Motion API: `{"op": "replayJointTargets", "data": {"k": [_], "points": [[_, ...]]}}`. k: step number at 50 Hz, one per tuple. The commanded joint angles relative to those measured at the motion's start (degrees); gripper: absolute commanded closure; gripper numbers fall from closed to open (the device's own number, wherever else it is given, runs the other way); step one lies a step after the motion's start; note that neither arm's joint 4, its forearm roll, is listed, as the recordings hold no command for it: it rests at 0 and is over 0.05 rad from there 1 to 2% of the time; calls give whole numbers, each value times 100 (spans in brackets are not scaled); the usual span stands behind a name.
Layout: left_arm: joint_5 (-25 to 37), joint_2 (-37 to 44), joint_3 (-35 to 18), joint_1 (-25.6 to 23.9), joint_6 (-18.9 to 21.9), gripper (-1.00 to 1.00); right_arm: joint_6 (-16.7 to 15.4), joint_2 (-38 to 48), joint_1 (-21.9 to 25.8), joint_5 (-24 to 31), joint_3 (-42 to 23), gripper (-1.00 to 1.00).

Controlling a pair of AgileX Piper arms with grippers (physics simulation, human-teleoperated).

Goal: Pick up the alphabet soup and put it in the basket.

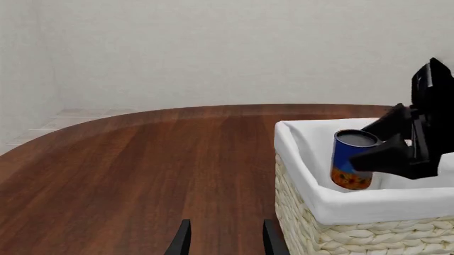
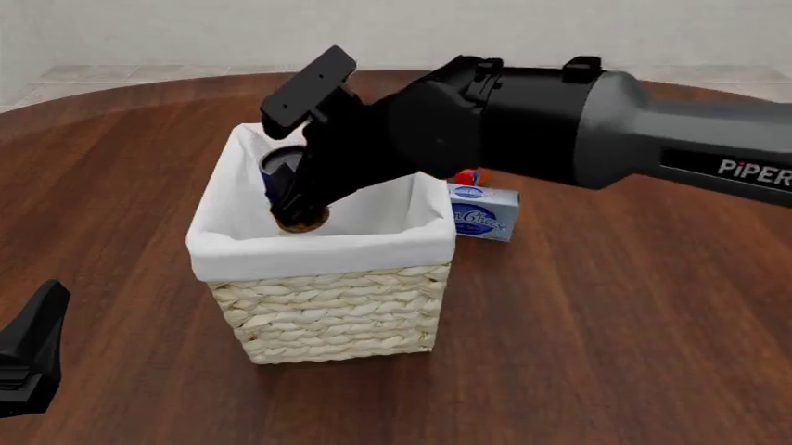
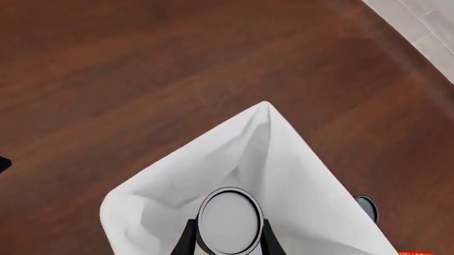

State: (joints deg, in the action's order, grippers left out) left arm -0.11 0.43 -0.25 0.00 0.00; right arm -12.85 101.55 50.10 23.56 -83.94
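Note:
The alphabet soup (image 2: 280, 174), a small can with a blue and orange label, hangs inside the mouth of the basket (image 2: 325, 248), below the rim level at its far-left side. My right gripper (image 2: 299, 209) is shut on it from above. In the left wrist view the can (image 1: 352, 159) sits between the black fingers (image 1: 386, 155) over the white liner (image 1: 369, 204). The right wrist view looks down on the can's silver top (image 3: 228, 220) within the liner (image 3: 284, 159). My left gripper (image 1: 227, 241) is open and empty, low at the near left (image 2: 31, 348).
A light-blue rectangular box (image 2: 483, 211) stands just right of the basket, with a small orange-red carton (image 2: 466, 176) behind it. The brown round table (image 2: 594, 352) spreads around them. The right arm's thick black body (image 2: 544, 120) reaches over the basket's far-right side.

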Motion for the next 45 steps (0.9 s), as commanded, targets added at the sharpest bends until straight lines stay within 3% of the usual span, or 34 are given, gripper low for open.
{"op": "replayJointTargets", "data": {"k": [1,21,22,45], "points": [[0,0,0,0,0,-100,176,341,-146,55,-194,100],[0,0,0,0,0,-100,167,688,-271,-40,-88,100],[0,0,0,0,0,-100,170,681,-278,-45,-89,-100],[0,0,0,0,0,-100,190,490,-215,-43,-43,-100]]}}
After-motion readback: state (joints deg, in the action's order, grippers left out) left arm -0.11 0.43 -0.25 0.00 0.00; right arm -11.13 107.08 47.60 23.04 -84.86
